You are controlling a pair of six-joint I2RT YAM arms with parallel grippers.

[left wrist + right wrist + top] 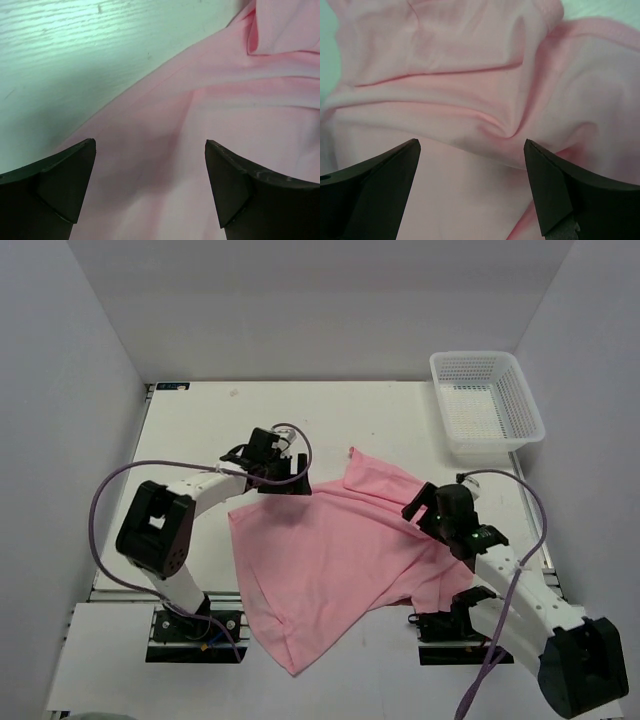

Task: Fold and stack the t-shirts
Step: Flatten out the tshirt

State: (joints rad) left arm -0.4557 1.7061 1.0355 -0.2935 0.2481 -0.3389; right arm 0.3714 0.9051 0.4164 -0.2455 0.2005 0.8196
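The light-pink t-shirt [330, 565] lies spread and rumpled on the white table, one corner hanging toward the near edge. My left gripper [285, 478] is open just over the shirt's far left edge; in the left wrist view the pink cloth [210, 125] lies flat between the spread fingers [65, 180]. My right gripper [422, 508] is open over the shirt's bunched right side; in the right wrist view folds of the cloth [485, 115] lie between the spread fingers [555, 185]. Neither gripper holds anything.
A white plastic mesh basket [487, 400] stands at the far right corner of the table [200, 430]. White walls close in on the left, back and right. Purple cables loop from both arms.
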